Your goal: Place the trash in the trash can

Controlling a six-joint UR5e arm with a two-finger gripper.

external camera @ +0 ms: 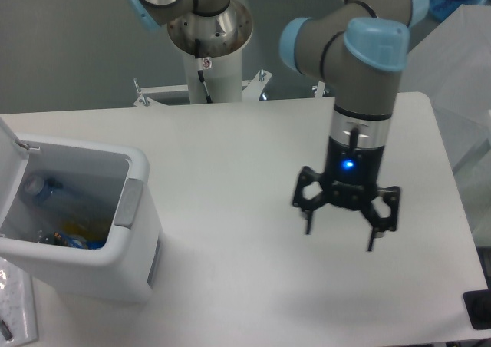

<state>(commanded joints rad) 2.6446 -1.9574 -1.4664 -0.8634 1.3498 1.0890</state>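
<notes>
Currently, the gripper (341, 226) hangs above the right half of the white table (253, 147), pointing downward, with its two fingers spread wide apart and nothing between them. A blue indicator light (349, 163) glows on the gripper body, just below the grey wrist section of the UR5e arm (360, 78), whose joints carry light-blue caps. The trash can (92, 224), a white rectangular bin with rounded corners, stands at the left edge of the table, well apart from the gripper. Its grey side tab (127, 203) faces the table centre, and its hinged white lid (9, 143) stands open at the far left. Inside the bin lies the clear plastic bottle (47, 190), white cap toward the left wall. Further blue and yellowish items lie at the bottom of the bin near the front wall; whether the pouch is among them cannot be determined. The arm's white base column (215, 74) rises behind the table's far edge.
</notes>
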